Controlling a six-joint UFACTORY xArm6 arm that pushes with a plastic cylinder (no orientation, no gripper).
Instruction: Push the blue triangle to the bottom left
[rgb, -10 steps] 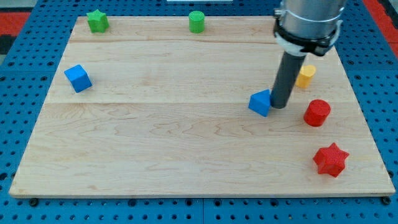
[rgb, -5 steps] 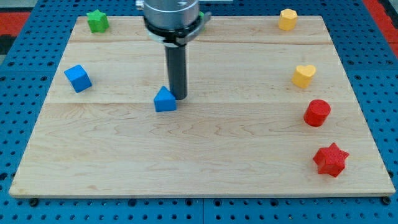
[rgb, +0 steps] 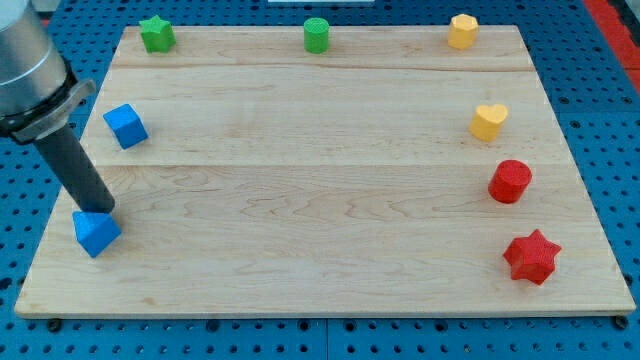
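The blue triangle (rgb: 95, 233) lies near the board's bottom left corner, close to the left edge. My tip (rgb: 102, 212) stands just above it and a little to its right, touching or nearly touching its upper side. The rod leans up toward the view's top left, where the arm's grey body (rgb: 28, 70) enters the view.
A blue cube (rgb: 125, 125) sits at the left, above the tip. A green star (rgb: 156, 33), a green cylinder (rgb: 316, 34) and a yellow hexagon (rgb: 462, 30) line the top edge. A yellow heart (rgb: 488, 121), a red cylinder (rgb: 510, 181) and a red star (rgb: 531, 256) stand at the right.
The blue triangle has slid from the board's right middle across to the bottom left, with my tip following it leftward and downward. The other blocks have not moved.
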